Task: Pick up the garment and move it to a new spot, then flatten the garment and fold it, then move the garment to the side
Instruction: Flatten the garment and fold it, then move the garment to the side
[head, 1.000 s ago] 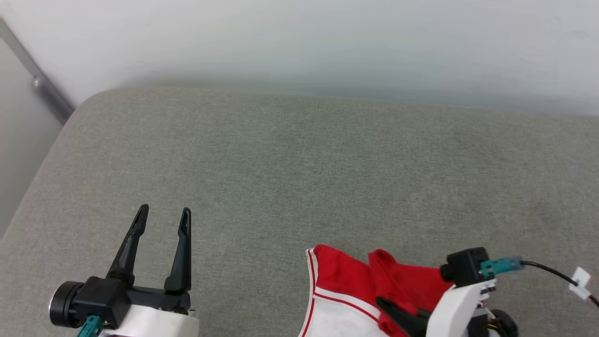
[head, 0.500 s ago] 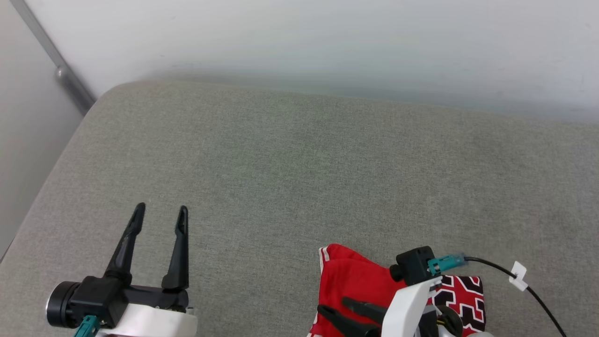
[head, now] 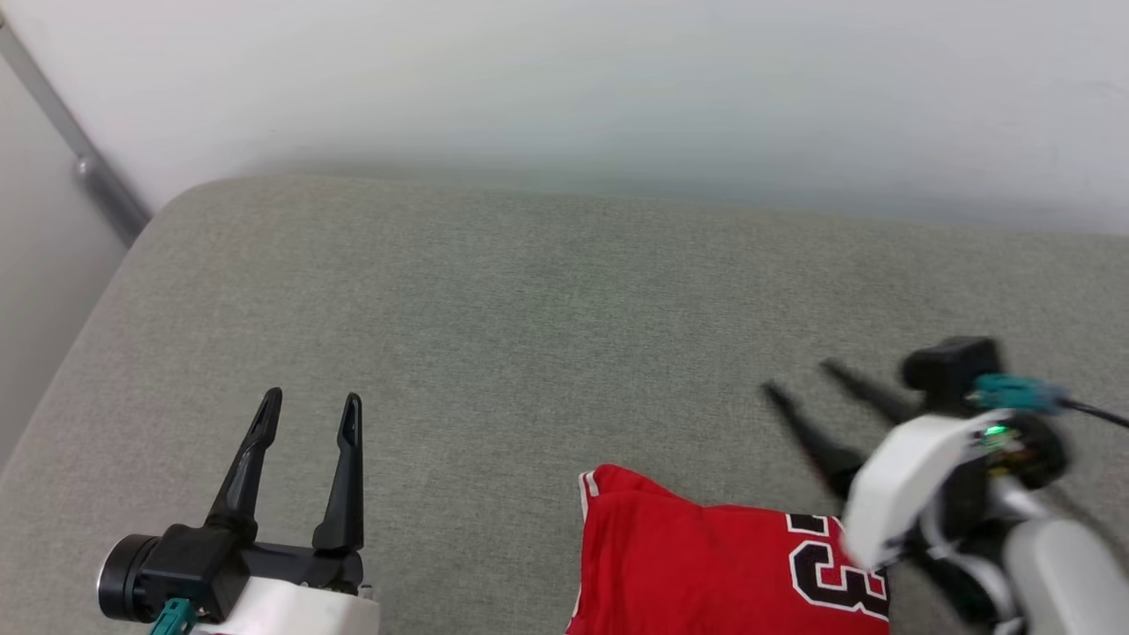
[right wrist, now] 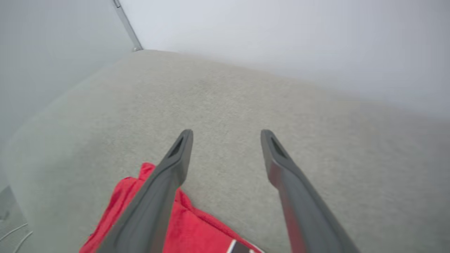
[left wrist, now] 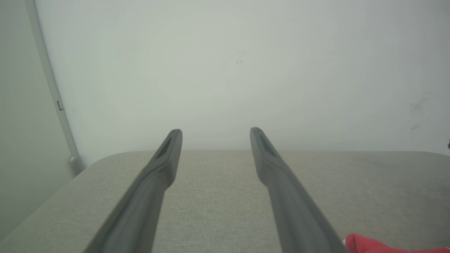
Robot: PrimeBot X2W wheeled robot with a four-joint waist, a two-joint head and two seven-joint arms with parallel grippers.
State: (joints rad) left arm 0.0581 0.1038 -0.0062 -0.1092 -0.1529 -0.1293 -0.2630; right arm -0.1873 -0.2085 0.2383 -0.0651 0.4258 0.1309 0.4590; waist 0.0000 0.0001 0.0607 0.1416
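Here, smooth red garment (head: 706, 564), coarse-woven grey cushion (head: 494, 335)

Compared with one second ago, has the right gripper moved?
Yes. Against the grey cushion, whose corner sits almost unchanged in the head view, the right gripper went up toward the far edge, off the garment, now open.

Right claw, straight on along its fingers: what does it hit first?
Probably the bare grey cushion. The right claw is open and aims past the garment, which lies back below its fingers. Depth is unclear.
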